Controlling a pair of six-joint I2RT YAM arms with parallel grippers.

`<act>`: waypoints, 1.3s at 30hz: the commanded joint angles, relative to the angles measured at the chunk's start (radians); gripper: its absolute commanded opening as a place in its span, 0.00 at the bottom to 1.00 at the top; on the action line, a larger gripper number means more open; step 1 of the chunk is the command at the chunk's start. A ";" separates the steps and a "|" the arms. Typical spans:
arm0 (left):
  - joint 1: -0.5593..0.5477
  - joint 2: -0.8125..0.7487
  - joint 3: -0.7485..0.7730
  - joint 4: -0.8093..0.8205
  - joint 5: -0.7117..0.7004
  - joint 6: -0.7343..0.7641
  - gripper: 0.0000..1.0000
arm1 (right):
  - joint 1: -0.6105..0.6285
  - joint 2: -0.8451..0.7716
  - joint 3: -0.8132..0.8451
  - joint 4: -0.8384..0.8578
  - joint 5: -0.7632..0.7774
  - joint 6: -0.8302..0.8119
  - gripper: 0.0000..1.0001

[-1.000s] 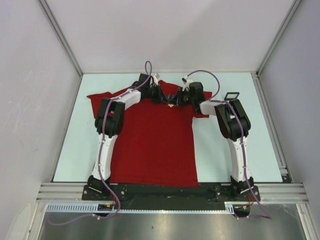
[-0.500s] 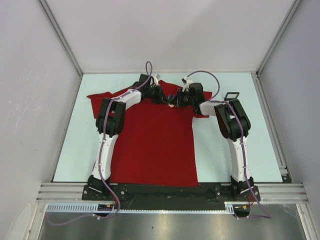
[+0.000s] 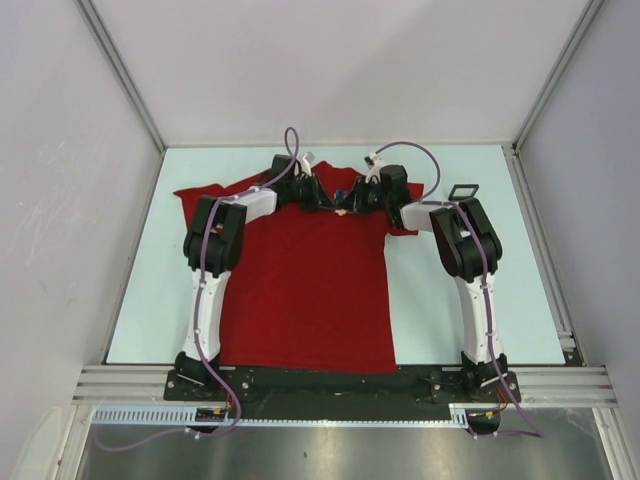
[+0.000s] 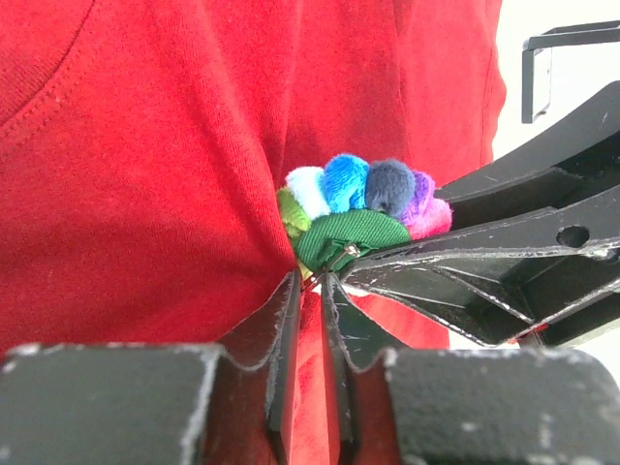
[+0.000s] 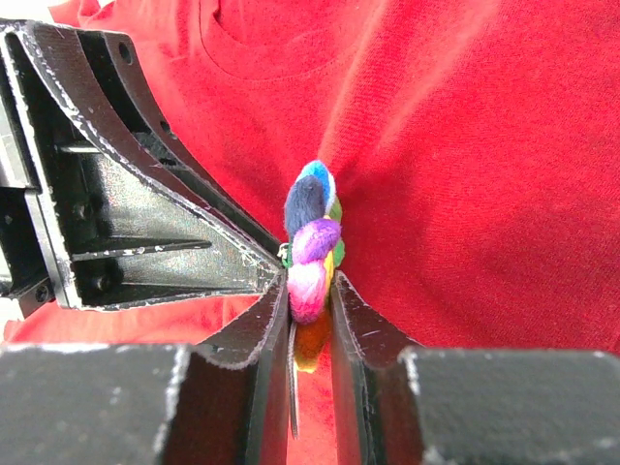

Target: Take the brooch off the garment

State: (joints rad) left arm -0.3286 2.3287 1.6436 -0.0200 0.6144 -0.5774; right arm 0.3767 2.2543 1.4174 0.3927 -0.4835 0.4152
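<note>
The garment (image 3: 300, 290) is a dark-red T-shirt lying flat on the table, neck at the far end. The brooch (image 3: 343, 206) is a cluster of coloured beads standing on edge near the collar. In the right wrist view the brooch (image 5: 312, 242) sits between my right gripper's (image 5: 310, 286) jaws, which are shut on its pink and orange beads. My left gripper (image 4: 310, 279) comes in from the other side. Its jaws stand a narrow slit apart, with the tips at the green backing and small metal clasp of the brooch (image 4: 358, 194). Whether they pinch anything is unclear.
A small black rectangular frame (image 3: 463, 191) lies on the pale table (image 3: 140, 300) just right of the shirt's sleeve. White enclosure walls stand on three sides. A metal rail (image 3: 340, 380) runs along the near edge by the arm bases.
My left arm's elbow has shifted slightly to the left and its wrist has moved a little at the brooch. The right arm and the shirt have stayed put.
</note>
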 commanded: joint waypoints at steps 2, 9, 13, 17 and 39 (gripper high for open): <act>0.002 -0.029 0.038 0.028 0.008 -0.013 0.16 | 0.005 -0.013 0.011 0.040 -0.030 0.023 0.22; -0.001 -0.029 0.033 0.028 -0.011 -0.010 0.08 | 0.014 -0.006 0.011 0.052 -0.006 0.060 0.35; -0.009 -0.019 0.050 -0.014 -0.018 -0.004 0.02 | 0.016 -0.009 0.012 0.048 0.020 0.059 0.37; -0.016 -0.012 0.062 -0.021 -0.018 -0.001 0.00 | 0.018 -0.009 0.012 0.040 0.034 0.057 0.38; 0.010 -0.114 -0.067 0.107 -0.033 -0.005 0.29 | 0.007 0.004 0.015 0.029 0.059 0.086 0.12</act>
State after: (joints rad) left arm -0.3313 2.2646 1.5841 0.0109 0.5602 -0.5533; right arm 0.3847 2.2543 1.4174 0.3939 -0.4248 0.4896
